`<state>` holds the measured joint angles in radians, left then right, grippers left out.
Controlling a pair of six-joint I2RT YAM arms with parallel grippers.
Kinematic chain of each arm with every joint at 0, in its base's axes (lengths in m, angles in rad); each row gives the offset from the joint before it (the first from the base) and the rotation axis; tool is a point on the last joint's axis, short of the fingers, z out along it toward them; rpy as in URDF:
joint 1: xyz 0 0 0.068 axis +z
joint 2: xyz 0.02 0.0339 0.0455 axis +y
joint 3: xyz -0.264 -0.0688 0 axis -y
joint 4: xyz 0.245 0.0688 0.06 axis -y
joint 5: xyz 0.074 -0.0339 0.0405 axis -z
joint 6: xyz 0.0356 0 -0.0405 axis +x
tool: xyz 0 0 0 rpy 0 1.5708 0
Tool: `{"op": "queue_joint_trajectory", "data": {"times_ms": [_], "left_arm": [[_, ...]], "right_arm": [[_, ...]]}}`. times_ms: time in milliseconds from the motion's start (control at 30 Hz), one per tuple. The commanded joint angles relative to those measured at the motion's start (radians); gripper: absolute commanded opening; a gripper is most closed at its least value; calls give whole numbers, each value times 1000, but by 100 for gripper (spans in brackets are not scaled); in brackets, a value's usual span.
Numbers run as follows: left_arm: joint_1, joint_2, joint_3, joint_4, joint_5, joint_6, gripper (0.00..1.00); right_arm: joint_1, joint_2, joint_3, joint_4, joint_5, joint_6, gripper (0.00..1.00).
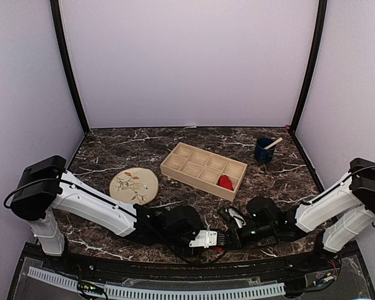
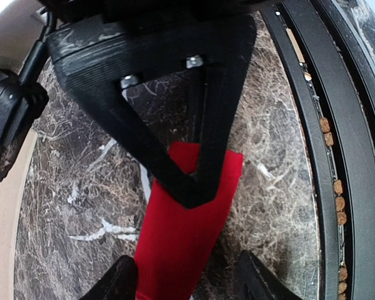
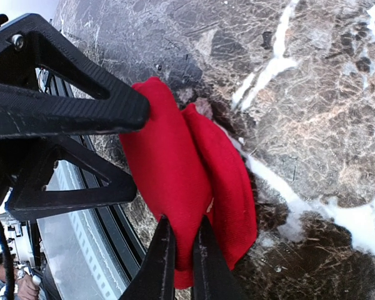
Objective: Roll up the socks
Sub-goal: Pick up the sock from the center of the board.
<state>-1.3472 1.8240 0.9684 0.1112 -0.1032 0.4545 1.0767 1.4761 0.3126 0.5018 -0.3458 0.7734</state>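
Note:
A red sock [image 2: 175, 237] is folded over and pinched up just over the marble near the table's front edge. It also shows in the right wrist view [image 3: 194, 169], folded into two lobes. My left gripper [image 2: 187, 281] is open, with one finger on each side of the sock. My right gripper [image 3: 183, 250] is shut on a fold of this sock, facing the left gripper. In the top view both grippers, left [image 1: 211, 239] and right [image 1: 230, 236], meet tip to tip and hide the sock. A second red sock [image 1: 225, 182] sits bundled in the wooden tray's near right compartment.
The wooden compartment tray [image 1: 175, 164] stands mid-table. A beige leaf-pattern plate [image 1: 134, 185] lies to its left. A blue cup [image 1: 263, 150] with a stick stands at the back right. The black front rail [image 2: 337, 156] runs close beside the sock.

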Motion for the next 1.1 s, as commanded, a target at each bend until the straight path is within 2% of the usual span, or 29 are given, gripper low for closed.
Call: {"op": "queue_joint_trajectory", "data": {"times_ms": [0, 167, 400, 600, 867, 1067], "left_arm": [[-10, 9, 26, 23, -18, 39, 58], [-10, 22, 31, 40, -27, 56, 55], [-10, 67, 59, 21, -21, 76, 46], [-10, 98, 78, -9, -9, 78, 38], [-9, 136, 99, -53, 36, 79, 20], [-10, 165, 118, -75, 58, 76, 13]], "right_arm": [[-11, 21, -7, -8, -19, 4, 0], [-12, 29, -3, -7, -32, 3, 0], [-16, 27, 0, -10, -38, 0, 0], [-21, 23, 0, -10, -47, 0, 0], [-27, 23, 2, -9, -56, -1, 0], [-31, 15, 2, -25, -52, -5, 0]]}}
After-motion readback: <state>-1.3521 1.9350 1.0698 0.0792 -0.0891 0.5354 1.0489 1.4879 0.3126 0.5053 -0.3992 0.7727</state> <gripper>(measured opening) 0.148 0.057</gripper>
